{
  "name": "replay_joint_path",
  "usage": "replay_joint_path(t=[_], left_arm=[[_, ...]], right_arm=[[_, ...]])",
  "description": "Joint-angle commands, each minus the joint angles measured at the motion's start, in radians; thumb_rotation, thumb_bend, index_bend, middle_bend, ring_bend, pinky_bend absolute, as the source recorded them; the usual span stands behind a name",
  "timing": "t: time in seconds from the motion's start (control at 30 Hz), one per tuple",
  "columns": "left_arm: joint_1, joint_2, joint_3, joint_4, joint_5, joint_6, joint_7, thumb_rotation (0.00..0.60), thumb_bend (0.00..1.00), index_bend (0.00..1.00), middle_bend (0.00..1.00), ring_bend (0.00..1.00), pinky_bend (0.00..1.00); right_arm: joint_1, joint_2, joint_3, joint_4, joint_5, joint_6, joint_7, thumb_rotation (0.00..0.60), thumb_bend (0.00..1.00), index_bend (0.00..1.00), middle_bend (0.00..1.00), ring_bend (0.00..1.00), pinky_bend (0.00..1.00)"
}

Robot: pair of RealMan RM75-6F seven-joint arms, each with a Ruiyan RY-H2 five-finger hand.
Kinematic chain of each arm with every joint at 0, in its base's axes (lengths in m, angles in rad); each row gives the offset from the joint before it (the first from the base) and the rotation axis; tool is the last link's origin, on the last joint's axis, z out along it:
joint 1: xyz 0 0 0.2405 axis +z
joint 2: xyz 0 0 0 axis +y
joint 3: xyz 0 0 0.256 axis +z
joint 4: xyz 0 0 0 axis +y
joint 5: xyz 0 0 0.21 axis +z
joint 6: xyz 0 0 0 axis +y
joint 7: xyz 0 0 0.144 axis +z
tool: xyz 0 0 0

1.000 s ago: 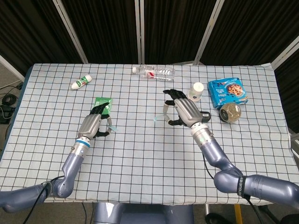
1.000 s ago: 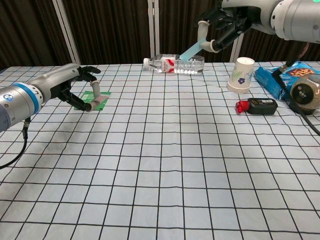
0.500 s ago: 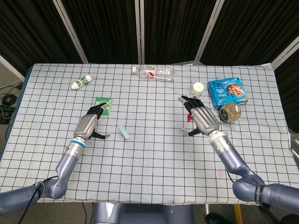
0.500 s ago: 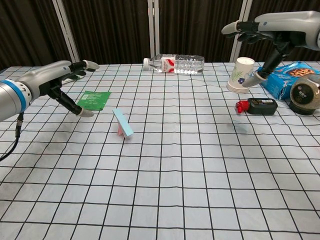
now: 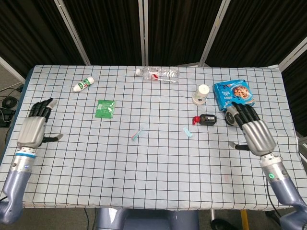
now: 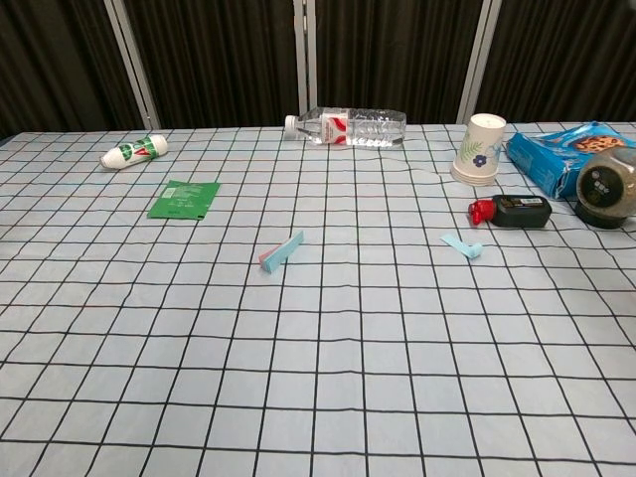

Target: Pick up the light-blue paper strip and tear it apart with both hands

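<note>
Paper lies in two pieces on the cloth now, so I judge the tear done. The larger piece of the light-blue paper strip [image 5: 138,133] rests near the middle of the table [image 5: 153,191], showing a pink underside along one edge in the chest view. The smaller torn piece [image 5: 188,132] sits off toward three o'clock from it, well apart, just short of the red-and-black device [image 5: 205,119].

A second ago my right hand held one piece of the strip up in the air while my left was closed on the other; half a second ago both had let go and the pieces were dropping. Since then I have pulled both arms back. My left hand [image 5: 34,127] hangs at the nine o'clock edge of the table, fingers spread and holding nothing. My right hand [image 5: 253,132] is at the three o'clock edge, just in front of the jar [image 6: 605,196], fingers likewise apart and empty. Neither hand shows in the chest view any more.

The green packet [image 5: 105,108], water bottle [image 5: 157,74], paper cup [image 5: 201,94], cookie pack [image 5: 233,93] and small white bottle [image 5: 83,84] sit where they were. I see nothing left for me to grasp; retreat looks complete.
</note>
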Motion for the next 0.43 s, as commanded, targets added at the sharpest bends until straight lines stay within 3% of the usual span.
replay_joint_path(t=[0.03,0.2,0.43], left_arm=[[0.112,0.072,0.078,-0.022,0.095,0.119,-0.025,0.6,0.0,0.0,0.0,0.0,0.0],[0.185,0.095,0.114,-0.024,0.159,0.212,-0.046,0.6,0.0,0.0,0.0,0.0,0.0],[0.225,0.106,0.124,-0.038,0.189,0.243,-0.054,0.6,0.0,0.0,0.0,0.0,0.0]], right_arm=[[-0.115,0.011,-0.062,0.078,-0.09,0.133,0.012,0.6,0.0,0.09,0.0,0.0,0.0],[-0.197,-0.006,-0.087,0.087,-0.105,0.213,-0.056,0.6,0.0,0.09,0.0,0.0,0.0],[-0.251,-0.025,-0.089,0.092,-0.107,0.248,-0.091,0.6,0.0,0.09,0.0,0.0,0.0]])
